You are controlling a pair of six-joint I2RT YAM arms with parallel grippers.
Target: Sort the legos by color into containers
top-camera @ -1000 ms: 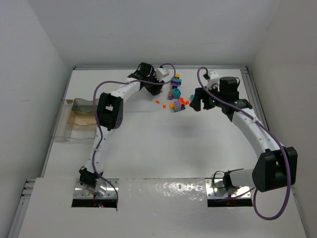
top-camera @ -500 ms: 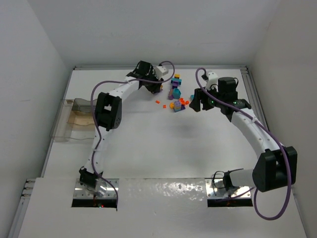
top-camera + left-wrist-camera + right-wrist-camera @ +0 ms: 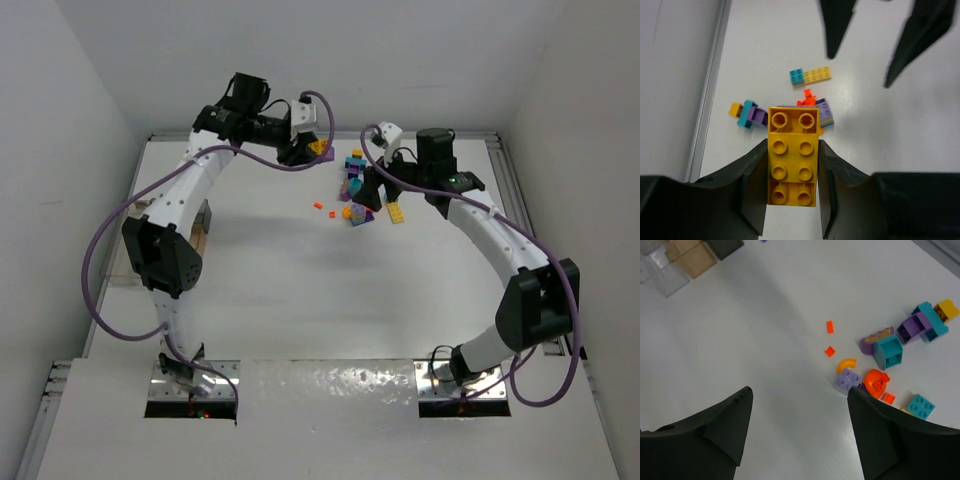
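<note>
My left gripper (image 3: pixel 792 145) is shut on a yellow lego brick (image 3: pixel 792 165), studs toward the camera, held in the air above the table. From above, the left gripper (image 3: pixel 312 148) hangs at the back, left of the lego pile (image 3: pixel 355 195). Under it lie a teal-and-yellow brick (image 3: pixel 810 75), a purple brick (image 3: pixel 823 113) and a small teal, purple and yellow stack (image 3: pixel 747 114). My right gripper (image 3: pixel 799 392) is open and empty, high above a purple brick (image 3: pixel 849 378), an orange piece (image 3: pixel 874 381) and a teal brick (image 3: pixel 888 351). The containers (image 3: pixel 680 260) sit far left.
The containers (image 3: pixel 118 264) stand at the table's left edge, partly hidden by my left arm. Two small orange bits (image 3: pixel 830 326) lie apart from the pile. White walls close in the table at the back and sides.
The left jaws closed on the yellow brick, and the arm lifted it off the table and swung up. The right gripper moved left, over the pile.
</note>
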